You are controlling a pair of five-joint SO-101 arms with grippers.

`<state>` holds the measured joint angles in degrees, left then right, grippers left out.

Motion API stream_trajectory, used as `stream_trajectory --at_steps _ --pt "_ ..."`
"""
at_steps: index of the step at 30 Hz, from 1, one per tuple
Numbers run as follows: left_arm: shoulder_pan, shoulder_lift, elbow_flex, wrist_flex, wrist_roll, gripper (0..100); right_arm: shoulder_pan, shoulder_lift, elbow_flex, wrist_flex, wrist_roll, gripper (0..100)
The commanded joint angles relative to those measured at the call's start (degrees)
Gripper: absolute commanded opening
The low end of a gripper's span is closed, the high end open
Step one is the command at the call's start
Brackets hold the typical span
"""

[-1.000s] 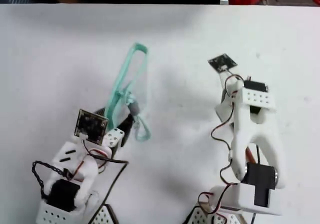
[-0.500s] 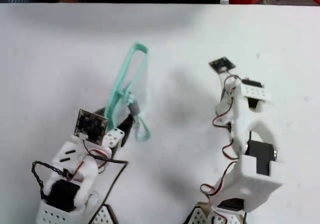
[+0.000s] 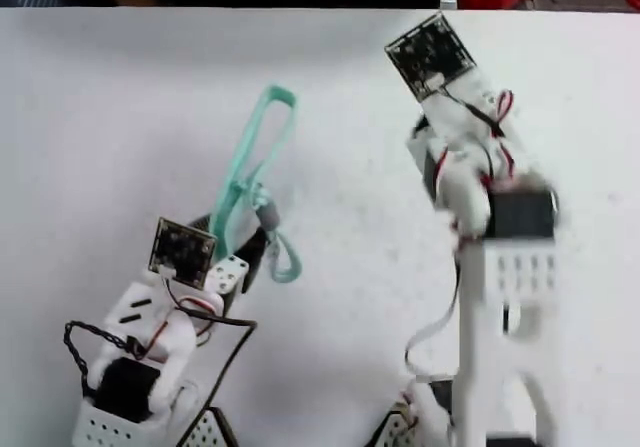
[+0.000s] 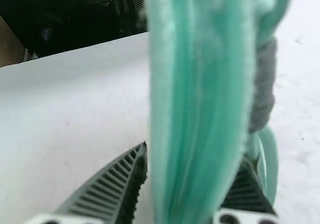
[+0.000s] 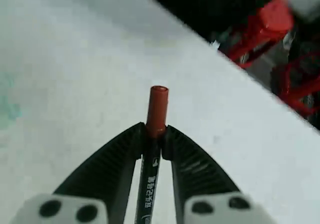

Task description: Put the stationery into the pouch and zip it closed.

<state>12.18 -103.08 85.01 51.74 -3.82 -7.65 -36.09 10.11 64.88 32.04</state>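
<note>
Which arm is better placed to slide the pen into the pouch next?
Right. The right gripper is already shut on the red-capped pen. The left gripper is clamped on the teal pouch, so it is best used to hold that steady.

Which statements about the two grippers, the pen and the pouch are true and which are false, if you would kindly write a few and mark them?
1. The right gripper is shut on a pen with a red cap. True.
2. The left gripper is open and empty. False: it is shut on the teal pouch.
3. The pen lies inside the pouch. False: the right gripper holds it, apart from the pouch.
4. The table is white. True.
</note>
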Motion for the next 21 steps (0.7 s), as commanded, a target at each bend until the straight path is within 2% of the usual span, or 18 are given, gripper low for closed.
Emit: stream_trajectory --at_steps 1,5,12,16,21 --pt "-0.40 0.04 -0.35 -1.41 0.09 20 -4.88 -9.10 -2.81 -6.73 -8.62 1.8" --pt "-0.22 0.04 -0.26 -1.41 0.09 20 -12.44 -14.81 -2.81 -16.66 -18.46 1.8" --pt "-0.31 0.04 -0.18 -1.41 0.09 20 -22.29 -15.43 -2.55 -29.14 -28.92 1.7" --pt "-0.22 0.04 -0.18 -1.41 0.09 20 -26.95 -11.56 -3.87 -29.76 -29.27 1.7" --pt "-0.40 0.04 -0.18 -1.41 0.09 20 -28.62 -5.32 -4.40 -30.11 -29.63 1.7"
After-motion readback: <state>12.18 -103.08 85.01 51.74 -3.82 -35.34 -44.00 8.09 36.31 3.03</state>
